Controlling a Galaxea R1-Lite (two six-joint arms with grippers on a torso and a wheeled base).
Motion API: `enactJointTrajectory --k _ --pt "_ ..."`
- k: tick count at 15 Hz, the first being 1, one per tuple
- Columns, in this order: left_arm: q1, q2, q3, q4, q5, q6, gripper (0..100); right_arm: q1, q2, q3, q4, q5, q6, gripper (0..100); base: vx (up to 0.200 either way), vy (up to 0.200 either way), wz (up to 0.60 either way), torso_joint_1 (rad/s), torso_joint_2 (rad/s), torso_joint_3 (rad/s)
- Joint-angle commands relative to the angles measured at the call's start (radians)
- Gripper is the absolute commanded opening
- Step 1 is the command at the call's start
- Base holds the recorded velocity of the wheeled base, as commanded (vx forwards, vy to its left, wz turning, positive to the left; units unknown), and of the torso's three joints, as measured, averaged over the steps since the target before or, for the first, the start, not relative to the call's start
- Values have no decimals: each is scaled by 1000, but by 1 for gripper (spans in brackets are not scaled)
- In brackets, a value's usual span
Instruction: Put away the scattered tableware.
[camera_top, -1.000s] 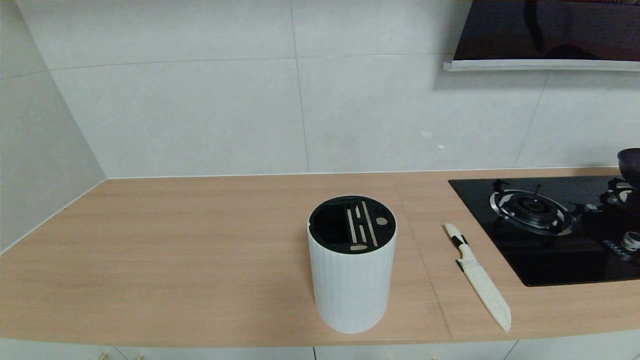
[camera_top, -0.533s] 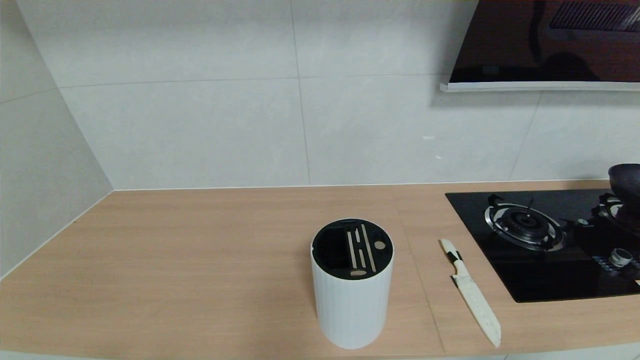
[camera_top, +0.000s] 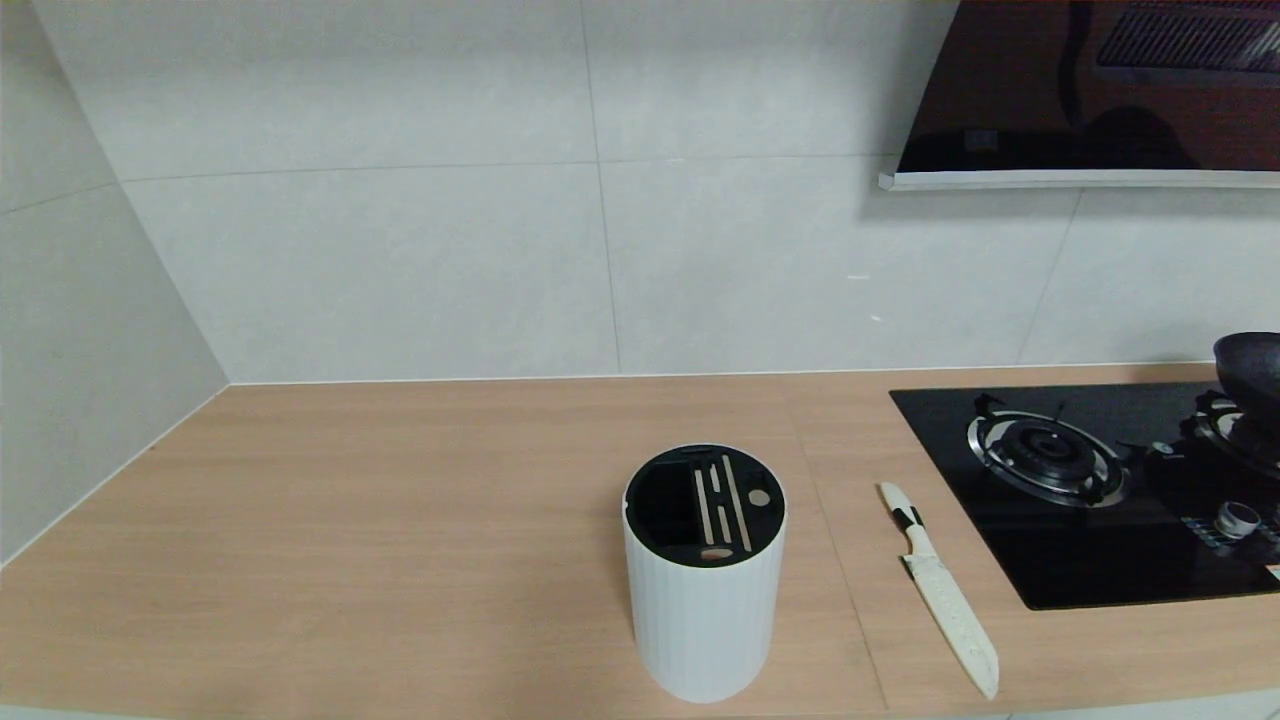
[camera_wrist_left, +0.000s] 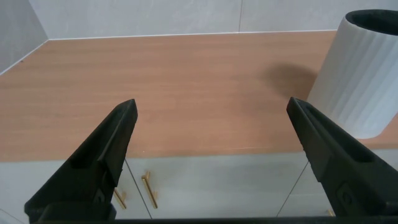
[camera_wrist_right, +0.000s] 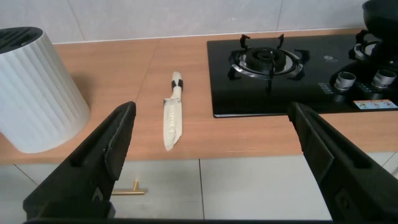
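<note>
— So, where's the knife (camera_top: 938, 588) lying?
— Flat on the counter (camera_top: 400, 520), between holder (camera_top: 705, 610) and hob (camera_top: 1090, 540). Stiff, light, maybe slick; take the handle (camera_top: 903, 512). Your left gripper (camera_wrist_left: 211, 152) and right gripper (camera_wrist_right: 211, 152) both gape, empty.

The knife holder (camera_top: 705, 610) is finished in white with fine vertical ribbing, its top insert black with pale beige showing through the slots; the knife (camera_top: 940, 590) is coloured cream, with a black band on the handle and a faintly speckled blade; the desk (camera_top: 400, 520) is patterned in light brown wood grain. The hob (camera_top: 1100, 560) is glossy black with silvery burner rings; the pot (camera_top: 1250, 360) is dark; the wall (camera_top: 400, 250) is tiled in pale grey; the hood (camera_top: 1090, 100) is dark and glossy, edged in white. The left pincer (camera_wrist_left: 211, 106) and right pincer (camera_wrist_right: 212, 109) are coloured black; the cupboard handles (camera_wrist_left: 149, 190) are brass-toned.
</note>
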Motion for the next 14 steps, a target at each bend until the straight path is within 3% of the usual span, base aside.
enactJointTrajectory --k 1,9,11,14 --pt "0 0 0 0 0 0 100 1 1 0 0 0 -3 100 0 0 0 0 0 0" --pt "0 0 0 0 0 0 100 1 1 -21 -26 8 -29 100 0 0 0 0 0 0" --pt "0 0 0 0 0 0 100 1 30 -90 -49 124 0 100 0 0 0 0 0 0" --pt "0 0 0 0 0 0 100 1 247 -178 -48 146 0 100 0 0 0 0 0 0"
